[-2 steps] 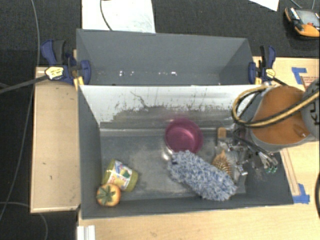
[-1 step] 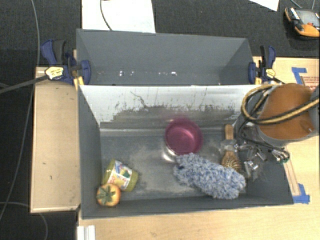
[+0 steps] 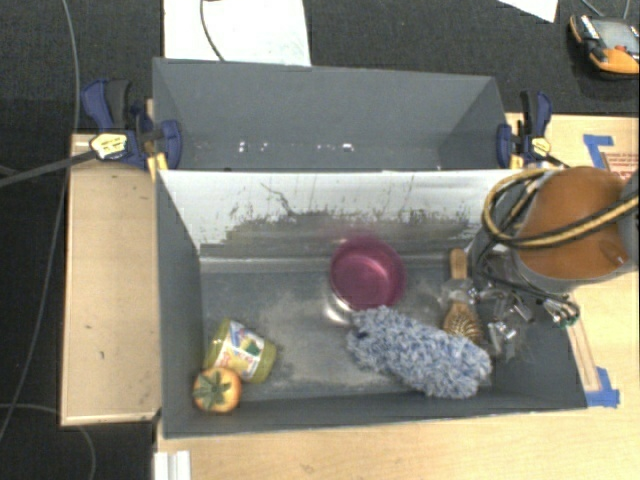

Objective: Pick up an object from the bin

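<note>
A magenta cup (image 3: pixel 367 273) lies beside a blue knitted cloth (image 3: pixel 420 353), while a yellow-green jar (image 3: pixel 240 351) touches an orange toy fruit (image 3: pixel 217 390), well apart leftward.

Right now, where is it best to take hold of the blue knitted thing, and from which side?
Probably its right end, from above. The blue knitted thing lies flat and long and looks soft enough to pinch across its narrow width. That end is nearest the gripper and away from the pink cup.
</note>
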Controlling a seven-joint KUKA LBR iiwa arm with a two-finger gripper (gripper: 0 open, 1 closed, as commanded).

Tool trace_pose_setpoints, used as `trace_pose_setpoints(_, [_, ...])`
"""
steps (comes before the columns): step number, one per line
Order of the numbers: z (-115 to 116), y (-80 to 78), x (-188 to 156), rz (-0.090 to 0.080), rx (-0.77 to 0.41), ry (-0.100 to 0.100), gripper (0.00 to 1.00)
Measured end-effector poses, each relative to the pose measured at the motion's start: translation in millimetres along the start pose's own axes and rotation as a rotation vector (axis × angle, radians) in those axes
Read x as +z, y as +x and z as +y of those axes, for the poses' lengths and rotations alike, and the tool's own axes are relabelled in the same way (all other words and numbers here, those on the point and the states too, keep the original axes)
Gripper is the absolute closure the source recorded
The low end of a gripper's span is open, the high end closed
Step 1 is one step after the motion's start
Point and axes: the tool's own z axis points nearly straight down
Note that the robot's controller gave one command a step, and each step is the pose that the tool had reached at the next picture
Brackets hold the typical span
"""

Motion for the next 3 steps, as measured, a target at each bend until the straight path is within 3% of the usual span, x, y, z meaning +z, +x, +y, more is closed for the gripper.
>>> trace_pose_setpoints(3, [-0.1, 0.1, 0.0, 0.0, 0.006, 0.0, 1.0])
